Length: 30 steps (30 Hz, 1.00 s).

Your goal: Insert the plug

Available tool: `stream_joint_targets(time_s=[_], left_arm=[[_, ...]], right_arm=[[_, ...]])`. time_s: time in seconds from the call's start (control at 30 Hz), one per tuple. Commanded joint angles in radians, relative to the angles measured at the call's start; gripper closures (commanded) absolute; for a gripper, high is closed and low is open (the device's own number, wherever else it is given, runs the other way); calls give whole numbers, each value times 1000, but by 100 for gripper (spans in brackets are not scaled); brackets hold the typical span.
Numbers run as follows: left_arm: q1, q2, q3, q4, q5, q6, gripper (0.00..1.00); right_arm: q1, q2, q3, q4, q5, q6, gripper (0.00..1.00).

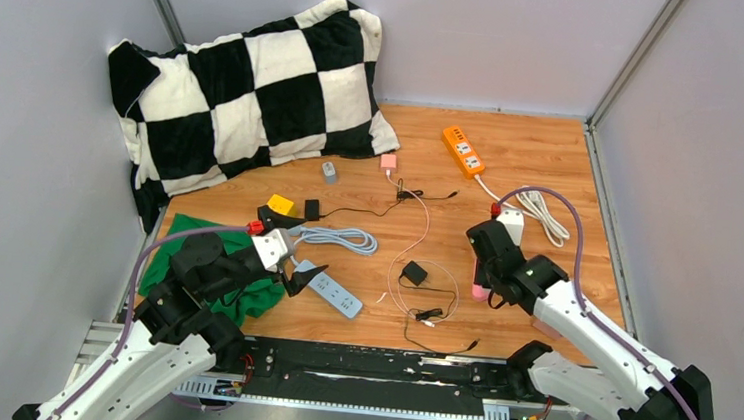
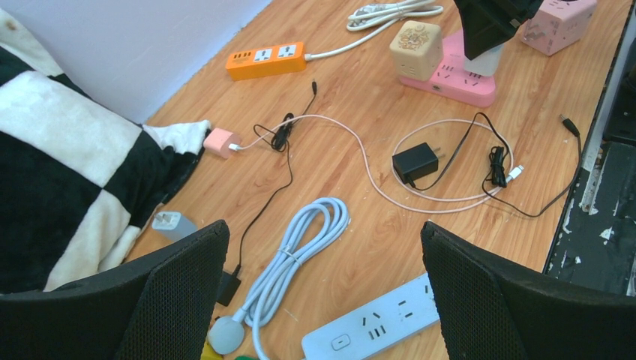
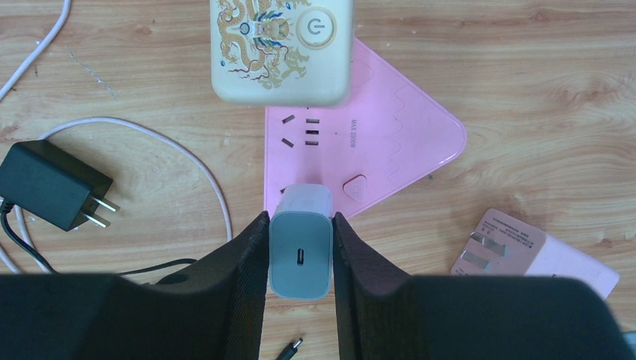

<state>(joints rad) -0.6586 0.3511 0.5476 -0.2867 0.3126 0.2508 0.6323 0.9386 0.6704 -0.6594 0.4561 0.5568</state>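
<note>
Now the right gripper (image 3: 299, 227) pinches a small pale-grey plastic plug (image 3: 300, 255), boxy with one oval hole, at seven o'clock on the flat pink socket board (image 3: 405, 142).

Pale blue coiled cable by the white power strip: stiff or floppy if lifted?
Probably floppy: the pale blue coiled cable lies in loose, soft loops. A tie around its middle suggests it would lift as one bundle. Its round plug end would likely dangle.
</note>
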Motion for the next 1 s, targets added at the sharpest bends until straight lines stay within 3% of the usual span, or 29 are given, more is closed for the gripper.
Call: stream_joint_targets(time_s=[0.0,0.97], left_arm=[[-3,-4,-12,-2,-5,1,0],[-3,-4,-12,0,-12,2,0]], right_arm=[[-16,-6,-14,-8,21,-16,100],[-22,6,-54,-1,62,-27,100]])
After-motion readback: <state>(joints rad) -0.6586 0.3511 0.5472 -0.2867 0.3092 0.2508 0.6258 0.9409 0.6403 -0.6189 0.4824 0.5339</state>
